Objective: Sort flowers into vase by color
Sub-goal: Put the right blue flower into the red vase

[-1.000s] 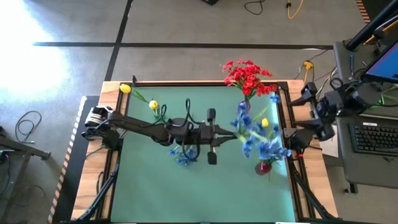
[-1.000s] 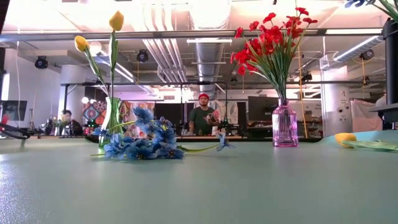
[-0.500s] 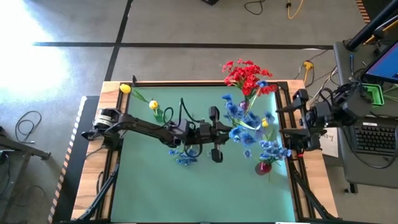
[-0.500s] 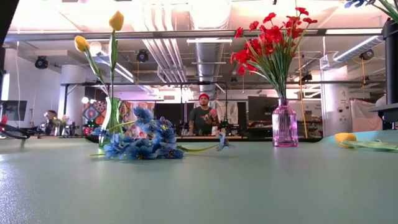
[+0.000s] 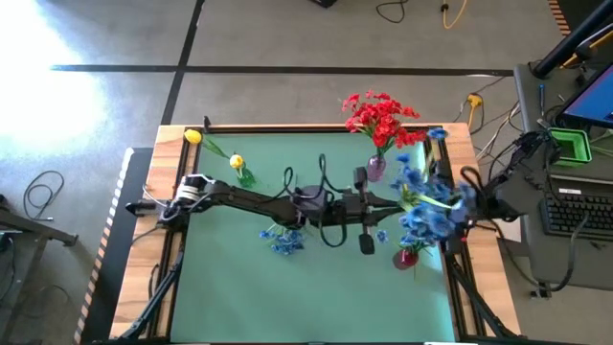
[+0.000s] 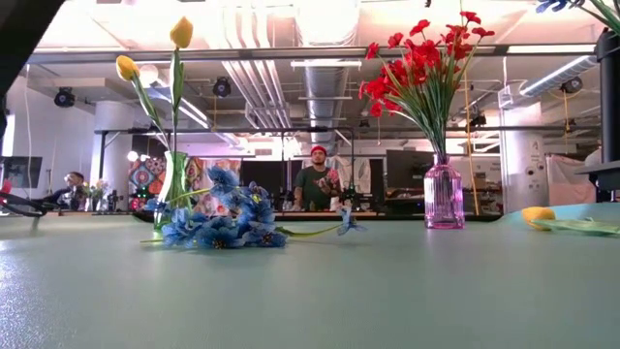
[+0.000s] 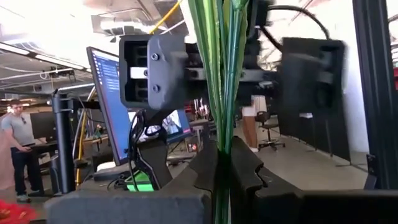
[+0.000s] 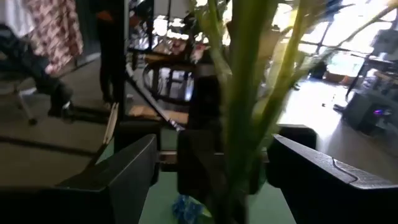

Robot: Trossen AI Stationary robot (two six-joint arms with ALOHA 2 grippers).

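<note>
My left gripper (image 5: 381, 203) reaches across the table from the left and is shut on a bunch of blue flowers (image 5: 421, 206). The bunch's green stems (image 7: 217, 74) rise from between the fingers. My right gripper (image 5: 469, 196) faces it at the right edge, open. The stems (image 8: 242, 93) stand between its fingers; whether they touch, I cannot tell. Red flowers (image 5: 381, 117) stand in a pink vase (image 6: 444, 196). Yellow tulips (image 6: 176, 58) stand in a green vase (image 5: 245, 176). More blue flowers (image 6: 223, 223) lie on the table. My left gripper pinches the lower part of the blue bunch's stems (image 7: 219, 134), several together, between its two fingers. The fingers come about level from the table's left and lie across the stems. The bunch is lifted clear of the table, its blooms above the fingers.
A dark red vase (image 5: 407, 257) stands near the right edge, below the held blooms. A yellow flower head (image 6: 536, 215) lies on the table at the right. A desk with a keyboard (image 5: 579, 206) stands beyond the right edge. People stand in the room behind.
My left gripper has carried the blue bunch toward the table's right edge, staying shut, up to my right gripper. The right gripper has shifted a little along the right edge and stays open. The flowers on the table and in the vases have not moved.
</note>
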